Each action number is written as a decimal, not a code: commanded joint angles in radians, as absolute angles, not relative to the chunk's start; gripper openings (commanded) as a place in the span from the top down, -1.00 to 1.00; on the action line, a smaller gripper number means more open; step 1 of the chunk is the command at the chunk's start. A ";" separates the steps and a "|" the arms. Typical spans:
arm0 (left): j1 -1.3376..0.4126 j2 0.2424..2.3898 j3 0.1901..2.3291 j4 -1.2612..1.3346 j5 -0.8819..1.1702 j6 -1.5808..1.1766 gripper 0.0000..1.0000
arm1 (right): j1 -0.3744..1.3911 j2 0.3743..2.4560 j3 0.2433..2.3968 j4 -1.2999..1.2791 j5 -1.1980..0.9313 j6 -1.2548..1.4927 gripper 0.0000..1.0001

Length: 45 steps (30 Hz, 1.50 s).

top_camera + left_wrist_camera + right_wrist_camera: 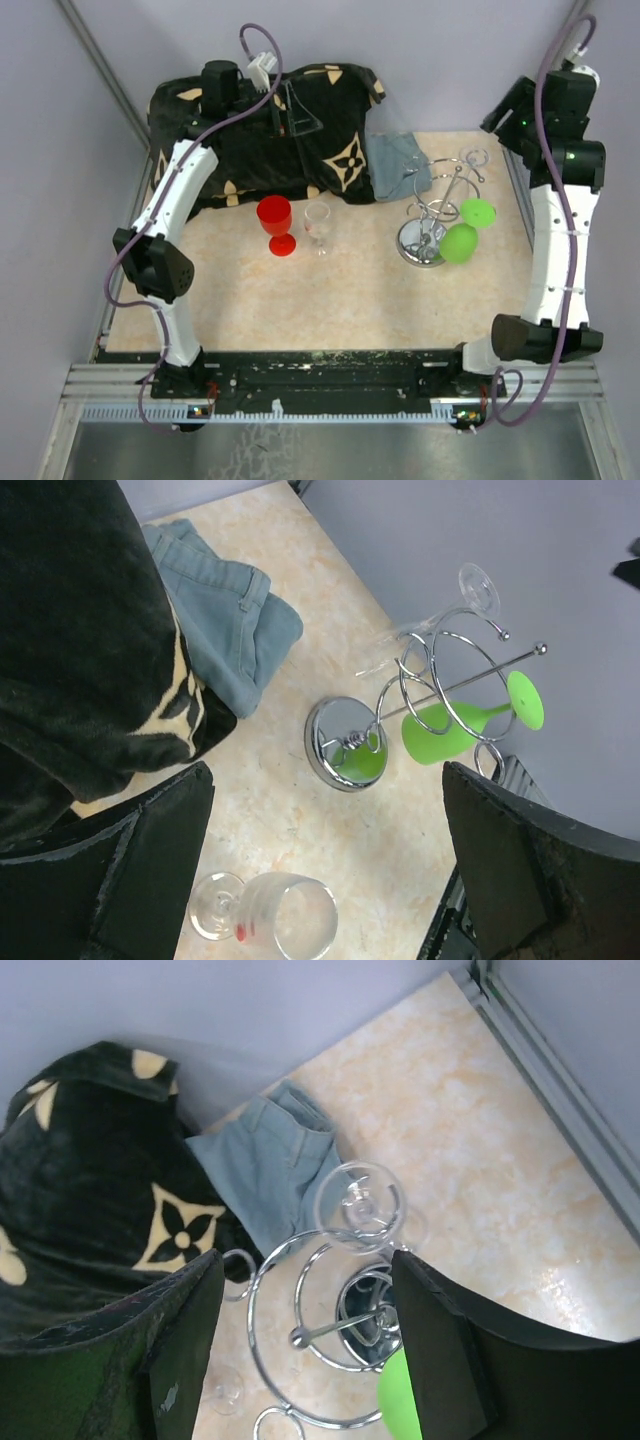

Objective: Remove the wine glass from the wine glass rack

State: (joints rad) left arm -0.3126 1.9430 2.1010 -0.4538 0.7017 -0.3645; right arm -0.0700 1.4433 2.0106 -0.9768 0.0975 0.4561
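Your left gripper (325, 770) is spread wide and your right gripper (302, 1260) is partly open, both empty. The green wine glass (460, 242) hangs on the wine glass rack (420, 245). A crooked pull could tip the rack and drop the hanging clear glass (358, 1200).

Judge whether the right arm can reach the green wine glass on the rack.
Probably yes: the open right end effector hangs above the wine glass rack, nothing between it and the green wine glass.

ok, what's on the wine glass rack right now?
Two glasses hang from loops of the wine glass rack: a green wine glass and a clear wine glass. From above, the green bowl hides part of the rack's base.
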 commanded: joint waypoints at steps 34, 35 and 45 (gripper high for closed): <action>-0.346 1.813 1.894 -0.441 0.735 -0.336 -1.00 | -0.404 1.338 1.150 0.069 -0.425 0.918 -0.18; -0.347 1.811 1.889 -0.442 0.735 -0.334 -1.00 | -0.407 1.336 1.134 0.097 -0.434 0.928 -0.17; -0.351 1.794 1.864 -0.449 0.736 -0.324 -1.00 | -0.416 1.353 1.070 0.224 -0.525 0.991 0.16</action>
State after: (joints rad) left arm -0.3428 1.8412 1.8759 -0.4522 0.7235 -0.3397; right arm -0.4103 1.3773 1.0683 0.0998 -0.4690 0.9646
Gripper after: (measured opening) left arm 0.998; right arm 0.438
